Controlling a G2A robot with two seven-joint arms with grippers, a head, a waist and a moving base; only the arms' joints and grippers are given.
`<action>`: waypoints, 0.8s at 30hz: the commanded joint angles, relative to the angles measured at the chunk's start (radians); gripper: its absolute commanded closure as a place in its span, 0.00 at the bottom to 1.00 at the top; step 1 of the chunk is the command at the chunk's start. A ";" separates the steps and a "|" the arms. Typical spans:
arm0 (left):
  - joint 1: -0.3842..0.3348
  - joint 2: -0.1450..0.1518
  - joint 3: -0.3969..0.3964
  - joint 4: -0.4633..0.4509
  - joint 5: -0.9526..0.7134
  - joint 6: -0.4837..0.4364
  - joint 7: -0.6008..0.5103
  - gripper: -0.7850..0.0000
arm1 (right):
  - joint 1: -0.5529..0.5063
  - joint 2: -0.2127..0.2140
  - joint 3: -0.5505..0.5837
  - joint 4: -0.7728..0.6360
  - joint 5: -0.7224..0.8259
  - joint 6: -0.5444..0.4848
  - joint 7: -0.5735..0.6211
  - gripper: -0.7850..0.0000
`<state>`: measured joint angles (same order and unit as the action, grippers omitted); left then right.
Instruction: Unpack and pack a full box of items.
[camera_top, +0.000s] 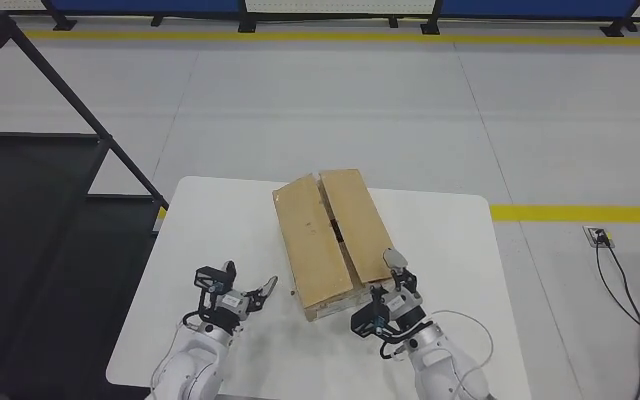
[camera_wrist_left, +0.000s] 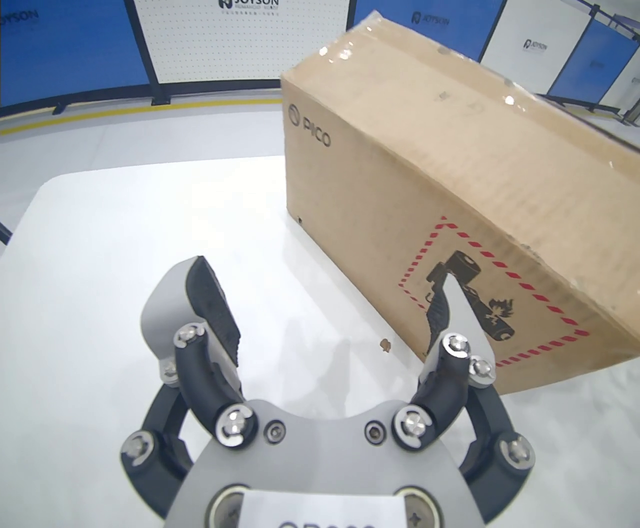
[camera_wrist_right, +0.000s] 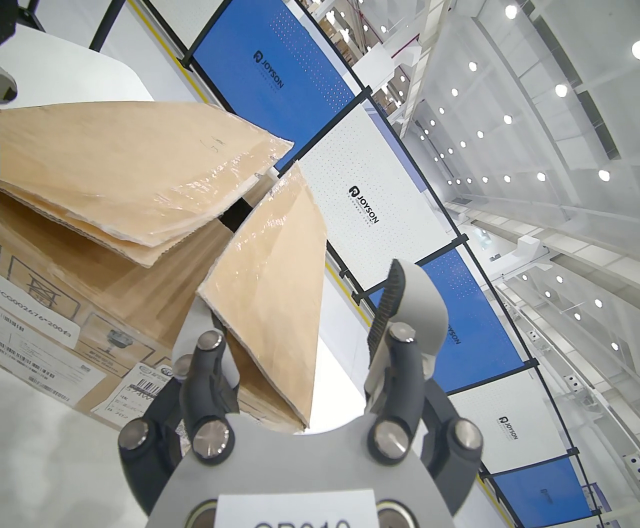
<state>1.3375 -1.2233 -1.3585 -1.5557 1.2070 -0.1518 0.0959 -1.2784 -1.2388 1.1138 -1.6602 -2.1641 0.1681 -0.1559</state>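
Observation:
A brown cardboard box lies in the middle of the white table, its two top flaps almost shut with a dark slit between them. My left gripper stands open on the bare table beside the box's long side, a short gap away; nothing is between its fingers. My right gripper is open at the box's near corner. In the right wrist view the corner of one taped flap sits between the open fingers, slightly raised. The other flap lies beside it.
A tiny brown scrap lies on the table by the box's base. A black metal frame stands off the table's left side. Bare tabletop stretches ahead of my left gripper. Paper labels cover the box's end face.

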 joint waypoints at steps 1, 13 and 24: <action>0.005 0.002 -0.025 -0.006 -0.008 0.003 -0.001 0.00 | 0.006 -0.002 0.000 0.011 0.007 0.004 -0.006 0.67; 0.019 0.009 -0.117 0.002 -0.062 0.021 0.003 0.00 | 0.013 -0.009 0.017 0.027 0.076 -0.031 -0.090 1.00; 0.039 0.016 -0.143 0.007 -0.020 -0.031 -0.003 0.00 | -0.017 0.003 0.071 0.010 0.134 -0.141 -0.217 1.00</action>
<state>1.3725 -1.2085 -1.5063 -1.5475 1.1712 -0.1696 0.0934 -1.2934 -1.2373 1.1828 -1.6487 -2.0310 0.0401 -0.3623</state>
